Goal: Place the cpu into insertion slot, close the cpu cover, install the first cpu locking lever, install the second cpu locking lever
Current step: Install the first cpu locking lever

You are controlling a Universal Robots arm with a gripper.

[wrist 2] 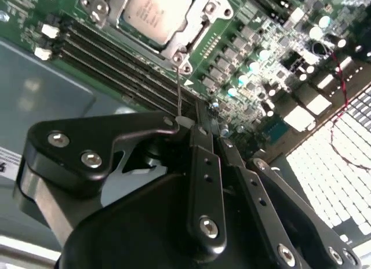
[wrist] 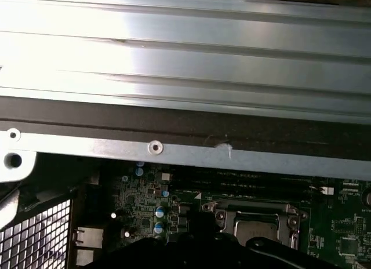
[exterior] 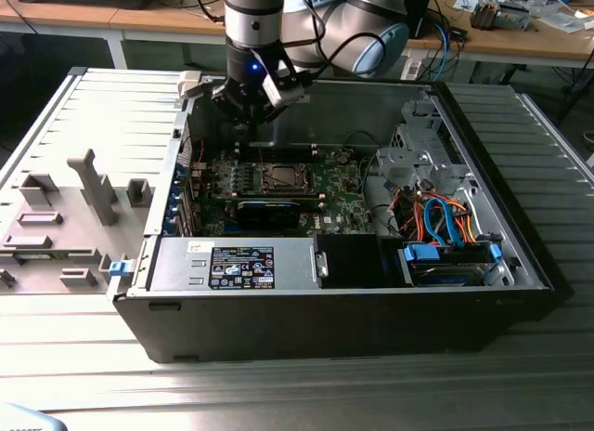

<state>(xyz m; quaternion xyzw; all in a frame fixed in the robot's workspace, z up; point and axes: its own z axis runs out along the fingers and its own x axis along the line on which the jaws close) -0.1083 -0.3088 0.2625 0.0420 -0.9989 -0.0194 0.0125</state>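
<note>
The cpu [wrist 2: 155, 11] lies in the insertion slot [exterior: 278, 177] on the green board, its silvery top showing through the window of the cpu cover [wrist 2: 192, 38], which lies flat over it. In the first wrist view the cover [wrist: 255, 208] frames the cpu [wrist: 253, 227] the same way. My gripper [wrist 2: 200, 125] hangs above the board beside the socket, over the memory slots, with its black fingers [wrist 2: 204, 164] drawn together. A thin metal rod [wrist 2: 179, 100] stands up at the fingertips; I cannot tell whether it is pinched. From outside, the gripper [exterior: 243, 124] sits in front of the case's back wall, towards the exterior view's left.
Long memory slots [wrist 2: 116, 60] run beside the socket. A black graphics card [exterior: 269, 211] lies in front of it, a power supply [exterior: 232, 264] nearer still. Drive cage and coloured cables [exterior: 445, 227] fill the exterior view's right. The case's metal wall [wrist: 174, 147] stands close behind the socket.
</note>
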